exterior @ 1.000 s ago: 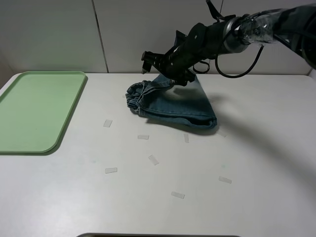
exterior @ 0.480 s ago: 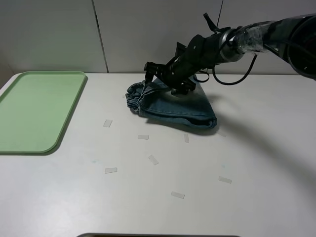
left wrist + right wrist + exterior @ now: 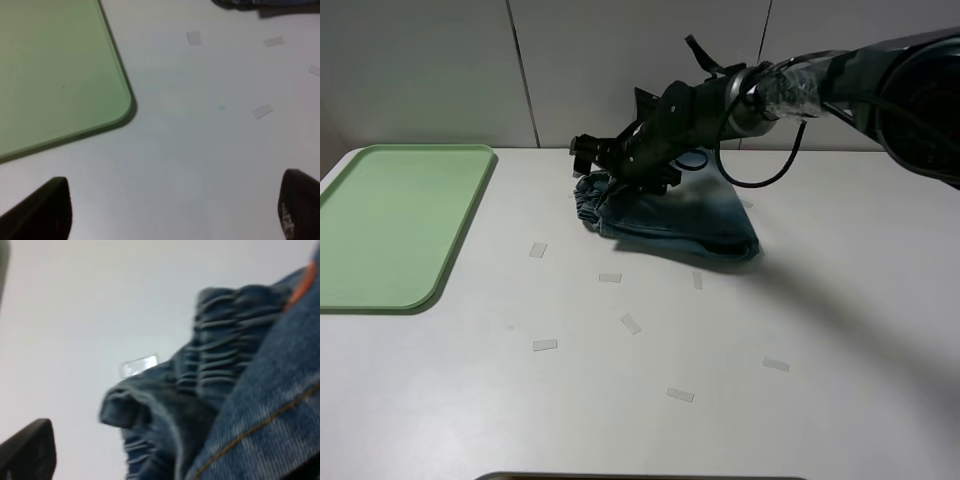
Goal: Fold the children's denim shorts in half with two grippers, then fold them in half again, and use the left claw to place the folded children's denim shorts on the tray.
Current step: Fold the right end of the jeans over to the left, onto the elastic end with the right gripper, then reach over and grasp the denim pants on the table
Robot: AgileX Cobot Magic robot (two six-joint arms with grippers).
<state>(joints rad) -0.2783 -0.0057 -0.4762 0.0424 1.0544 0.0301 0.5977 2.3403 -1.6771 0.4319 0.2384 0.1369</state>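
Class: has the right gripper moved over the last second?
Yes. The right gripper has shifted left, closer to the tray, above the denim shorts.

On the table (image 3: 840, 330), tray (image 3: 390, 225) far left; shorts (image 3: 690, 222) rear centre, well apart from it. My right gripper (image 3: 605, 160) sits over the shorts' left end. In front lie tape bits (image 3: 631, 323)

The children's denim shorts (image 3: 670, 215) are soft, matt washed denim cloth with tan stitching and a puckered, ribbed waistband (image 3: 225, 335). The tray (image 3: 380, 215) looks like smooth pale green plastic with a faint sheen. The table (image 3: 740, 330) is smooth, matt off-white, dotted with thin translucent tape strips (image 3: 545, 345). The left gripper (image 3: 172, 210) has dull black fingertips (image 3: 45, 212); crinkled glossy clear film (image 3: 800, 85) wraps the right arm (image 3: 880, 60)
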